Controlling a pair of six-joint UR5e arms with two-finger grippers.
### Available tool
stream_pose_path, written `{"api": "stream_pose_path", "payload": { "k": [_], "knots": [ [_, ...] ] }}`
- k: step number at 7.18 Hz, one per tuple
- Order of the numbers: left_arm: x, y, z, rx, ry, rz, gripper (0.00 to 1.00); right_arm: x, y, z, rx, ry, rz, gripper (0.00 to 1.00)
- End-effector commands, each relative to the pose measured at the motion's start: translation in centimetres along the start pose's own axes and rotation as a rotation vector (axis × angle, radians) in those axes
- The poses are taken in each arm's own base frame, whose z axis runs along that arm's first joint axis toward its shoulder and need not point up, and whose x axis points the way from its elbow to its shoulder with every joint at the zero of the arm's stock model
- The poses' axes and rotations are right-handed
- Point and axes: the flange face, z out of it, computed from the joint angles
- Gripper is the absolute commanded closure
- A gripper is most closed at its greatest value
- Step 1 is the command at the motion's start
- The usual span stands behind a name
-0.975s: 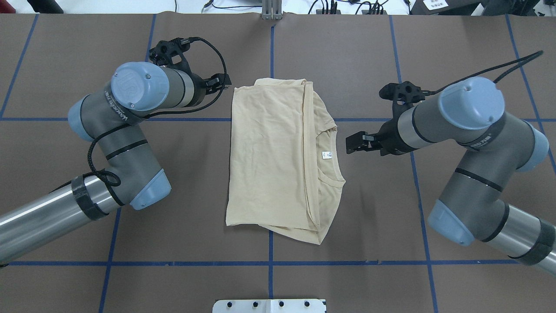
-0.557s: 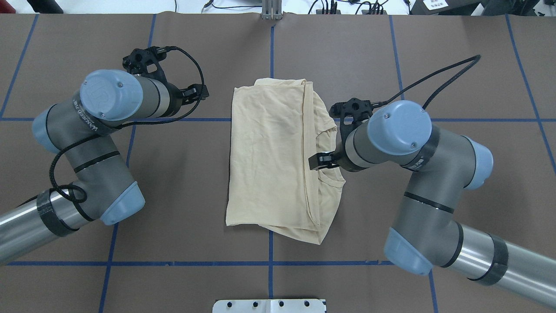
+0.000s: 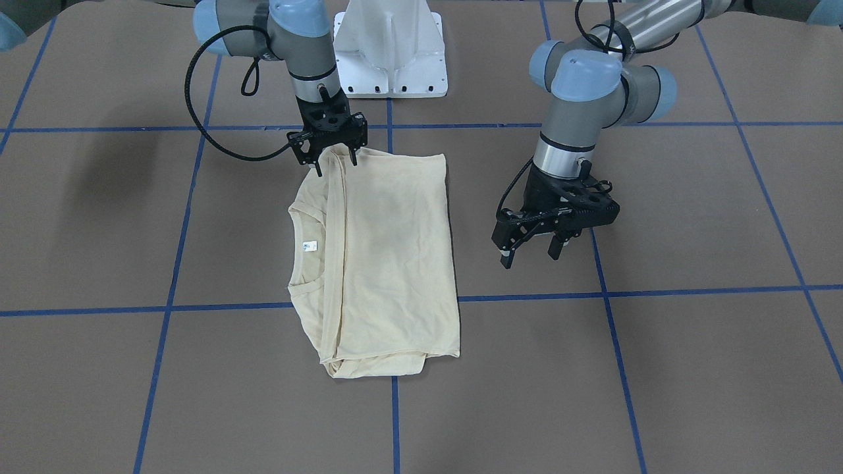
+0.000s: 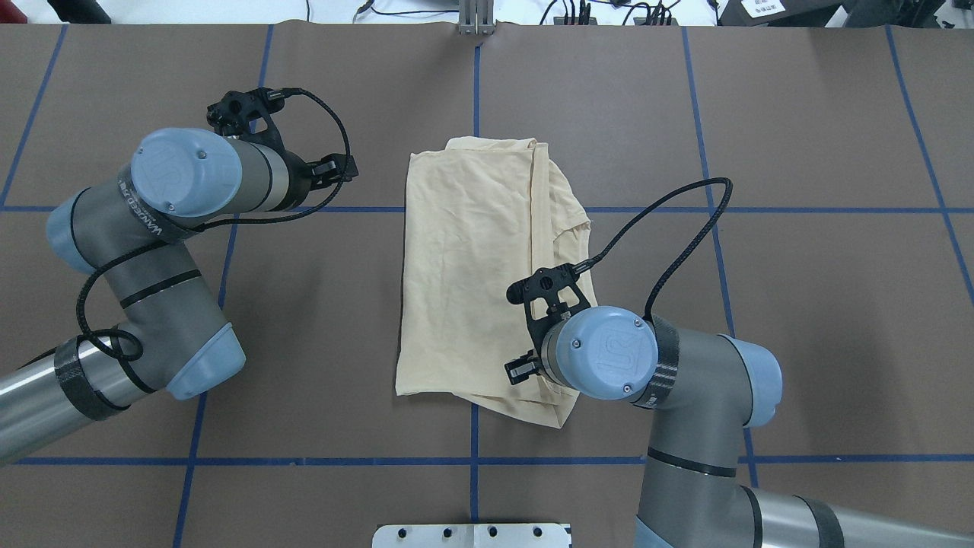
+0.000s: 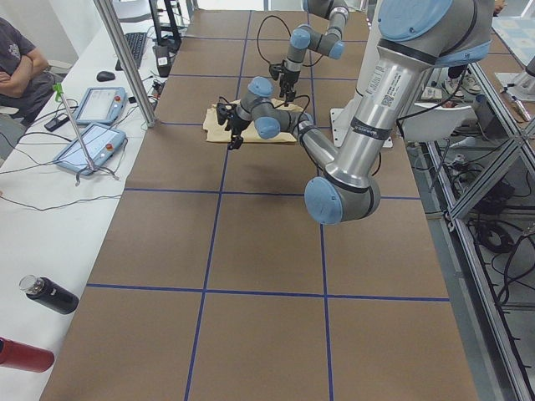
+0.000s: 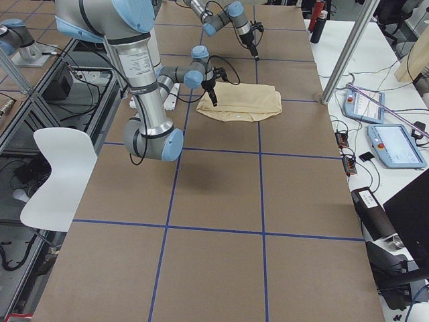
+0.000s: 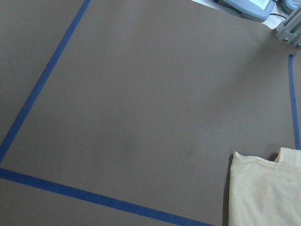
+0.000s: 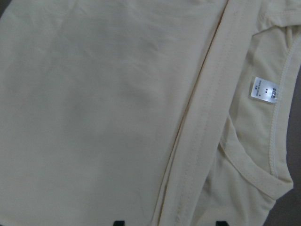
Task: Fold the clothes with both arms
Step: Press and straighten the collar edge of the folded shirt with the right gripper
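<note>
Shirt (image 4: 472, 266) cream, folded lengthwise, neck label (image 3: 309, 246) showing; left claw (image 3: 530, 257), right claw (image 3: 337, 166) both spread.

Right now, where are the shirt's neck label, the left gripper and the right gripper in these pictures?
neck label (image 8: 263, 89): right wrist view, middle of the white tag.
left gripper (image 3: 529, 255): front-facing view, midway between its open fingertips.
right gripper (image 3: 336, 164): front-facing view, midway between its fingertips.
</note>
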Motion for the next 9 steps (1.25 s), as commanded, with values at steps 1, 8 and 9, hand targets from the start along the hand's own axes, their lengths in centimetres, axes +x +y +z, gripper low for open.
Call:
{"api": "stream_pose_path", "payload": {
  "k": [1, 8, 9],
  "knots": [
    [0.2, 0.3, 0.0, -0.002, 0.003, 0.000, 0.00, -0.4, 0.9, 0.9, 0.000, 0.022, -0.038, 0.56],
    [0.2, 0.3, 0.0, -0.002, 0.003, 0.000, 0.00, -1.7, 2.3, 1.8, -0.005, 0.031, -0.062, 0.67],
    [0.2, 0.3, 0.0, -0.002, 0.003, -0.002, 0.00, -1.7, 2.4, 1.9, -0.005, 0.035, -0.062, 0.85]
  ]
}}
